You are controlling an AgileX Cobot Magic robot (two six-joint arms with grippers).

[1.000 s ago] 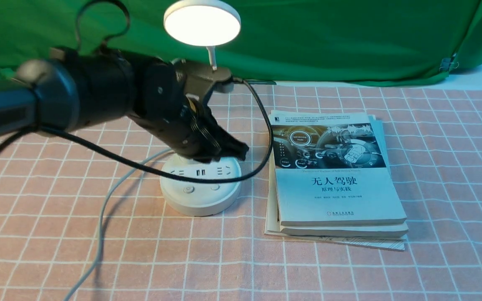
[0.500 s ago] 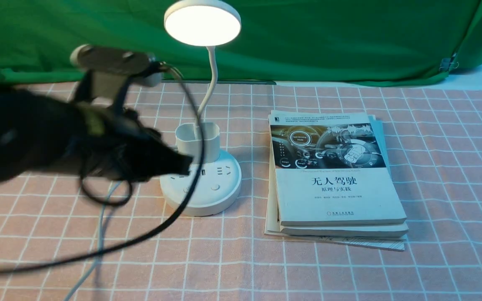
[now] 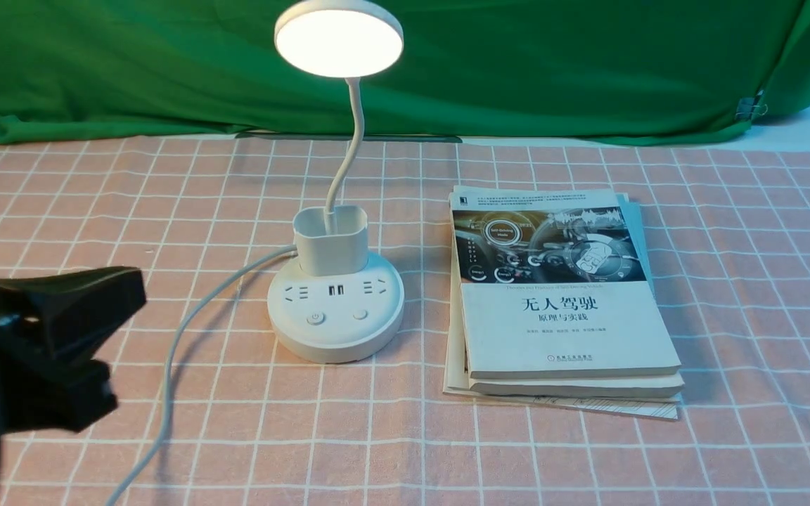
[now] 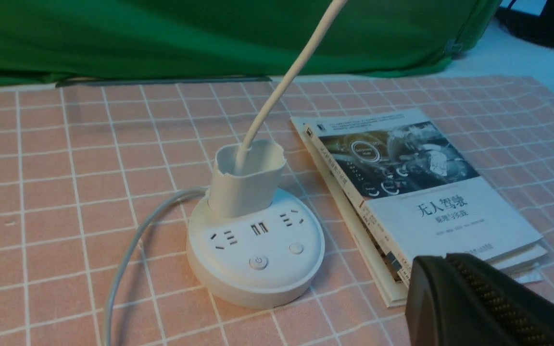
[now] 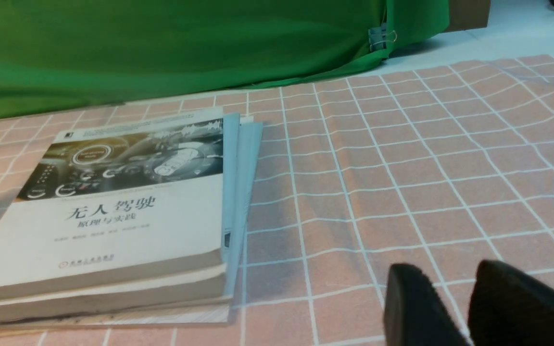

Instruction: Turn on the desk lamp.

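Rising upright from its base, the lit desk lamp (image 3: 335,309); disc downward-facing

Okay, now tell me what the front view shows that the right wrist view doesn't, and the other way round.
Only the front view: the lit lamp head, the bendy neck, the cup holder, the two buttons and the pale cable, plus the left claw.
Only the right wrist view: the right claw.
Both: the book stack, the green cloth, the metal clip on it, and the checked tablecloth.
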